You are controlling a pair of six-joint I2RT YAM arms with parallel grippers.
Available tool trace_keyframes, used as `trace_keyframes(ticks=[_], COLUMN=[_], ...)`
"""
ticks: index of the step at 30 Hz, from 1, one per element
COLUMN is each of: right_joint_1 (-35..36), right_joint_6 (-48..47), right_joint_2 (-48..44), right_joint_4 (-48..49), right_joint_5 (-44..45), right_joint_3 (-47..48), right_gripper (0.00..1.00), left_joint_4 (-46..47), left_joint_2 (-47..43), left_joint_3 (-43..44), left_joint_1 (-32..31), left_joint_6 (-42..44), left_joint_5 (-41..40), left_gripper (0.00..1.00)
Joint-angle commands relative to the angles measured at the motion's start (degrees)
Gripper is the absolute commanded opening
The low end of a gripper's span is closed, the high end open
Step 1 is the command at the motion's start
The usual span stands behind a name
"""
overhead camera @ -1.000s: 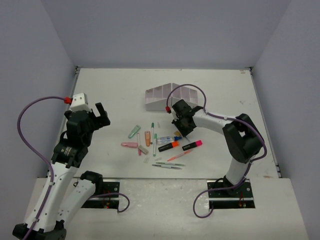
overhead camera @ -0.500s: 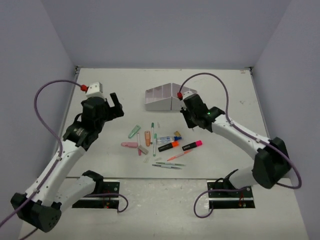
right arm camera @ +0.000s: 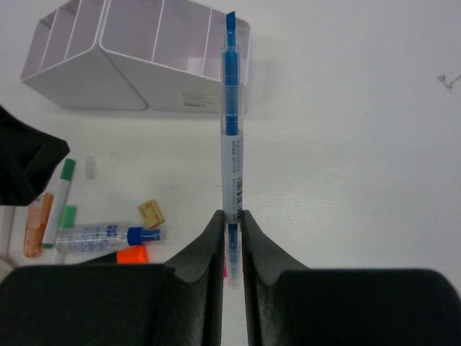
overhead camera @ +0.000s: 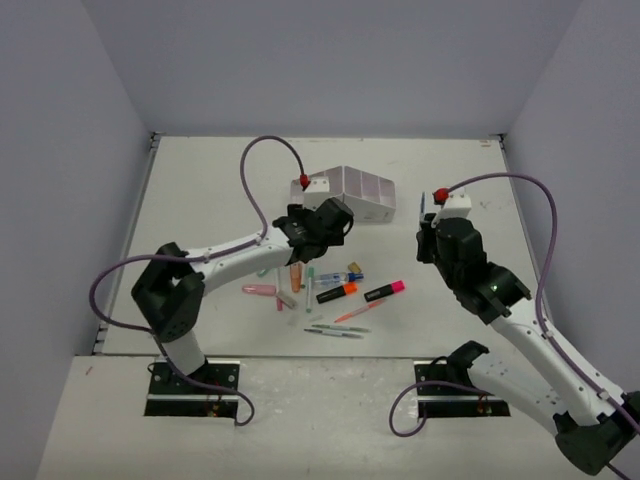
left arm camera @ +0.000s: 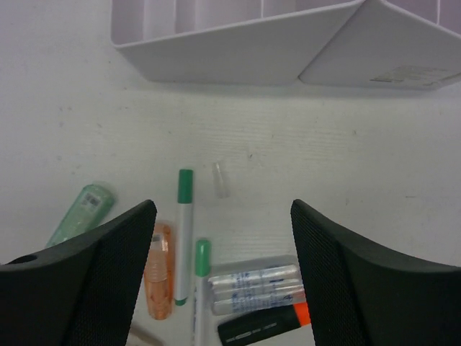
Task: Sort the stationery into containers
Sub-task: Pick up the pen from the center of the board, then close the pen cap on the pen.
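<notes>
The stationery lies in a loose pile mid-table: a black highlighter with an orange end (overhead camera: 337, 292), one with a pink end (overhead camera: 385, 290), green pens (left arm camera: 184, 238), a peach piece (left arm camera: 160, 281) and a blue-white tube pack (left arm camera: 256, 288). My left gripper (left arm camera: 223, 216) hovers open over this pile, with nothing between its fingers; it also shows in the top view (overhead camera: 318, 228). Right of the pile, my right gripper (right arm camera: 230, 216) is shut on a clear-barrelled blue pen (right arm camera: 231, 122), raised above the table (overhead camera: 422, 207). The white containers (overhead camera: 350, 190) stand behind the pile.
A tan eraser (right arm camera: 151, 212) and a small clear cap (left arm camera: 220, 179) lie between pile and organiser. Thin pens (overhead camera: 335, 330) and pink pieces (overhead camera: 258, 289) sit at the pile's near edge. A mint-green piece (left arm camera: 83, 213) lies left of the green pens.
My left arm swung from the left side in over the pile, its jaws narrowing a little. My right arm drew back from the pile to the right, carrying the blue pen.
</notes>
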Motion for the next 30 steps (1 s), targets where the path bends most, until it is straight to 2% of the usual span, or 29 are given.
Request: trace_keyframes(ticks=[1, 7, 10, 30], right_joint_1=[0.0, 0.1, 0.1, 0.0], right_joint_6=[2.9, 2.1, 1.6, -0.4], right_joint_2=[-4.7, -5.1, -3.6, -1.0], right_joint_4=[2.8, 4.1, 4.5, 7.3], right_joint_5=[-0.1, -4.0, -5.3, -8.5], right_joint_3=[-2.5, -3.5, -3.2, -3.5], right_gripper=[0.00, 0.00, 0.00, 0.00], left_joint_4=[-2.8, -3.1, -4.7, 1.1], left_joint_2=[6.8, 11.9, 14.6, 16.1], left_joint_3=[8.1, 10.0, 11.0, 1.5], left_joint_1=[0.0, 0.1, 1.2, 1.7], left_joint_6=[-7.9, -8.9, -10.1, -13.9], left_joint_5=[-7.8, -10.9, -9.4, -2.5], left_gripper=[0.50, 0.45, 0.37, 0.29])
